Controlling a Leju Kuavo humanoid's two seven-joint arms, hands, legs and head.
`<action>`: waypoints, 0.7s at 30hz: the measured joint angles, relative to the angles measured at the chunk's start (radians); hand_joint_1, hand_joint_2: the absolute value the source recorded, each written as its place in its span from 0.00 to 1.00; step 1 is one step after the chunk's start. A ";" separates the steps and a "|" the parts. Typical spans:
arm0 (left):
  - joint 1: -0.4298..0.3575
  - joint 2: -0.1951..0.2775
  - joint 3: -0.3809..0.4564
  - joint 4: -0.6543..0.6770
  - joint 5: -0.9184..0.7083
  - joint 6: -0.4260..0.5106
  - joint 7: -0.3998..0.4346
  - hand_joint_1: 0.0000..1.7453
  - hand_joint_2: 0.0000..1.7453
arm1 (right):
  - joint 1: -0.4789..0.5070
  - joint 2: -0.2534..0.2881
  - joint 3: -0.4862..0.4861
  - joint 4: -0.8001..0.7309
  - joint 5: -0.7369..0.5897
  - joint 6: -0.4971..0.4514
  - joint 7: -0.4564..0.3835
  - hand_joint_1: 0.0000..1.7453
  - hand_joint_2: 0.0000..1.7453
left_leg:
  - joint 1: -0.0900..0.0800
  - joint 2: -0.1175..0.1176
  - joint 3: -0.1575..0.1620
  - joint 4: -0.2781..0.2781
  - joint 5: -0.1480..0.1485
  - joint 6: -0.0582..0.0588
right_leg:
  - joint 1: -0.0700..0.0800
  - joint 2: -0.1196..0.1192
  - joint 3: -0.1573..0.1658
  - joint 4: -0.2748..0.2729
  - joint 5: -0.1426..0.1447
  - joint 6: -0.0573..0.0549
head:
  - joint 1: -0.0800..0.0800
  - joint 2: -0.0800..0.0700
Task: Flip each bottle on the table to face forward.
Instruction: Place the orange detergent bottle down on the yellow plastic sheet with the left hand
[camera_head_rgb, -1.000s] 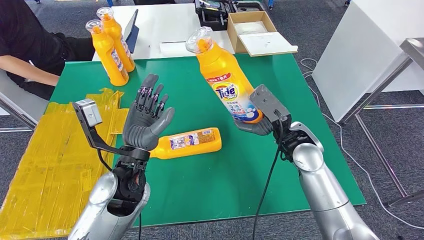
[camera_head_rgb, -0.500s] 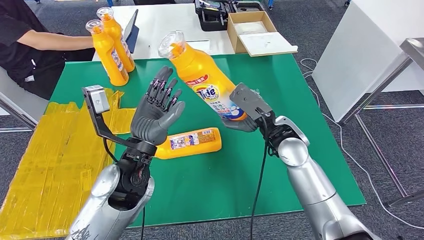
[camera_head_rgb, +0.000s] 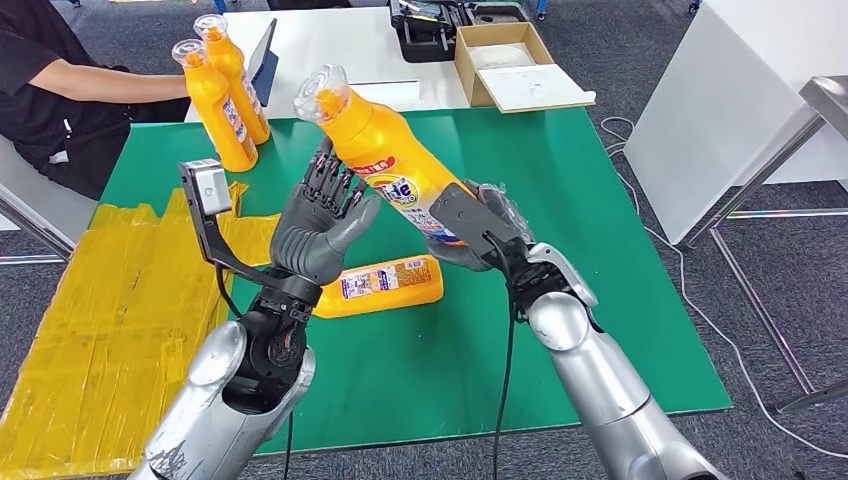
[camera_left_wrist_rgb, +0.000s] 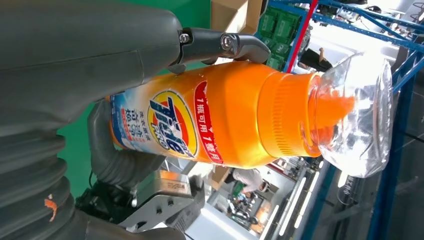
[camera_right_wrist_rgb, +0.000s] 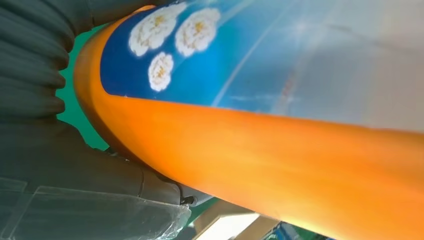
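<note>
Bottle (camera_head_rgb: 392, 165) was off the table when I checked, held tilted above the green table (camera_head_rgb: 560, 170), clear cap (camera_head_rgb: 322, 95) leaning toward the far left. My right hand (camera_head_rgb: 478, 232) gripped it around the base, fingers wrapped on the lower body. Left hand (camera_head_rgb: 318, 225) stood upright beside it, palm facing the bottle, fingers spread; in the left wrist view a fingertip (camera_left_wrist_rgb: 235, 45) lay along the bottle's side. I could not tell whether the palm pressed on it, so I logged that hand as not gripping.

Label read "Tide" in the head view and again in the left wrist view, blue letters on a yellow-orange roundel with a red band of Chinese characters next to it. Right wrist view showed a blue label patch with white flowers on the orange body.

Second bottle (camera_head_rgb: 378, 285) lay on its side on the table below the hands, back label up, small print unreadable. Two more bottles (camera_head_rgb: 222, 90) stood upright at the far left corner, touching each other. Person's arm (camera_head_rgb: 95, 82) reached toward them. Yellow sheets (camera_head_rgb: 95, 320) covered the table's left side. Open cardboard box (camera_head_rgb: 515, 62) sat on the white table beyond.
</note>
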 joint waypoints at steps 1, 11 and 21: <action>-0.003 -0.001 -0.002 0.002 -0.012 0.006 0.003 0.00 1.00 | 0.004 0.002 0.003 -0.006 0.014 -0.003 0.004 1.00 1.00 | 0.000 0.000 0.000 0.000 0.000 0.000 | 0.000 0.000 0.000 0.000 0.000 0.000 | 0.000 0.000; -0.058 -0.017 -0.025 0.053 -0.127 0.064 0.024 0.00 1.00 | 0.017 0.034 0.048 -0.028 0.074 -0.006 0.026 1.00 1.00 | 0.000 0.000 0.000 0.000 0.000 0.000 | 0.000 0.000 0.000 0.000 0.000 0.000 | 0.000 0.000; -0.120 -0.038 -0.019 0.107 -0.211 0.108 0.058 0.00 1.00 | 0.004 0.077 0.085 -0.017 0.084 0.002 0.053 1.00 1.00 | 0.000 0.000 0.000 0.000 0.000 0.000 | 0.000 0.000 0.000 0.000 0.000 0.000 | 0.000 0.000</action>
